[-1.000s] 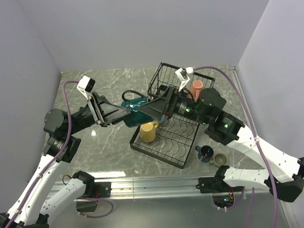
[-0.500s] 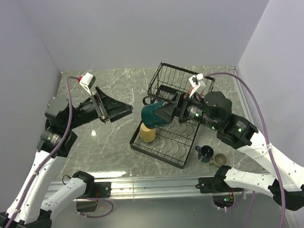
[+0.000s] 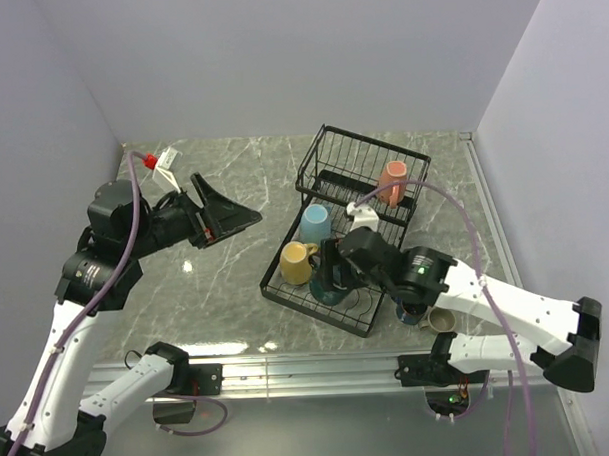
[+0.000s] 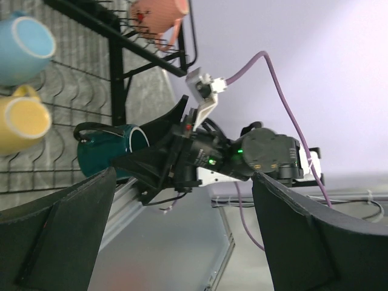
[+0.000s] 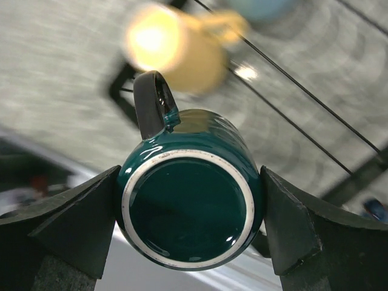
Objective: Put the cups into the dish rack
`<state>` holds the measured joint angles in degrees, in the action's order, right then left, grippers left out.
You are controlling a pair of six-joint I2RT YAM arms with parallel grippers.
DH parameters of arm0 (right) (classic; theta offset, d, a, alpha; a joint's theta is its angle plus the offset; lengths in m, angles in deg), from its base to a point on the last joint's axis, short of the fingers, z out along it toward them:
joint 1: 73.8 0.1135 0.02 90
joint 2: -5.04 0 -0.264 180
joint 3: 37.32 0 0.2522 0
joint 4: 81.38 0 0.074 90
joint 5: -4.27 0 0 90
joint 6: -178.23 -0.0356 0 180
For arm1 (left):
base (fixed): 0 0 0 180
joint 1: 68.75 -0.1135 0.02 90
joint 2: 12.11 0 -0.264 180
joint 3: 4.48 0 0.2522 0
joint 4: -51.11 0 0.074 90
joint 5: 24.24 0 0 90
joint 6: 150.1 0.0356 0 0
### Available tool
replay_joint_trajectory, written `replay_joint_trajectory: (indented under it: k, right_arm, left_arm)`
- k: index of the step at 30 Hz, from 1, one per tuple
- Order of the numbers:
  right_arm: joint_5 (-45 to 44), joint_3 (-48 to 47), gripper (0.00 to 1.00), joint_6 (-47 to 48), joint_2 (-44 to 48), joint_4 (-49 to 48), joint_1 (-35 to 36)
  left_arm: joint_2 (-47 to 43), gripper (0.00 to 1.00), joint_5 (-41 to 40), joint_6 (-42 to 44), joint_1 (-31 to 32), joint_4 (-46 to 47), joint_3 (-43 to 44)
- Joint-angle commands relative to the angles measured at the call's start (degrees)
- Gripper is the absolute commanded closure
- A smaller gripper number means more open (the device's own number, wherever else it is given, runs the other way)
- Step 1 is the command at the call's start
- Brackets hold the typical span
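Glazed ceramic: the teal-green mug (image 5: 191, 203) is clamped across its wall between the fingers (image 5: 79, 224) of the right gripper (image 3: 332, 275), base turned toward the wrist view, handle left free. It is held over the flat tray of the dish rack (image 3: 275, 292), just beside the yellow mug (image 3: 298, 261). The piece is judged stiff, slick, light and easily chipped; a firm hold across the body and a gentle set-down are advised. The left gripper (image 3: 232, 206) is spread wide, empty.
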<state>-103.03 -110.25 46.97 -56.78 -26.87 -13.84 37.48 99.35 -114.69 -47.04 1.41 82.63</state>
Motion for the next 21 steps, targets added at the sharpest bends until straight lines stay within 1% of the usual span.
replay_joint_trajectory:
  k: [1, 7, 12, 21]
  right_arm:
    - [-5.46, 2.13, 1.00, -3.48, 0.31, -4.01, 0.33]
    - [-6.52, 4.59, 1.00, -3.04, -3.04, -6.64, 0.50]
    - [-8.01, 4.51, 1.00, -2.95, -7.42, -7.97, 1.64]
    - [-8.54, 5.83, 1.00, -5.77, -12.18, -8.49, 2.97]
  left_arm:
    - [-0.45, 0.01, -3.08, 3.43, -0.27, -4.74, 3.21]
    - [-1.15, 0.02, -3.44, 3.26, -0.27, -6.07, 3.12]
    - [-0.98, 0.03, -3.79, 3.61, -0.27, -7.21, 3.65]
    - [-1.50, 0.05, -4.23, 3.96, -0.27, -8.27, 3.92]
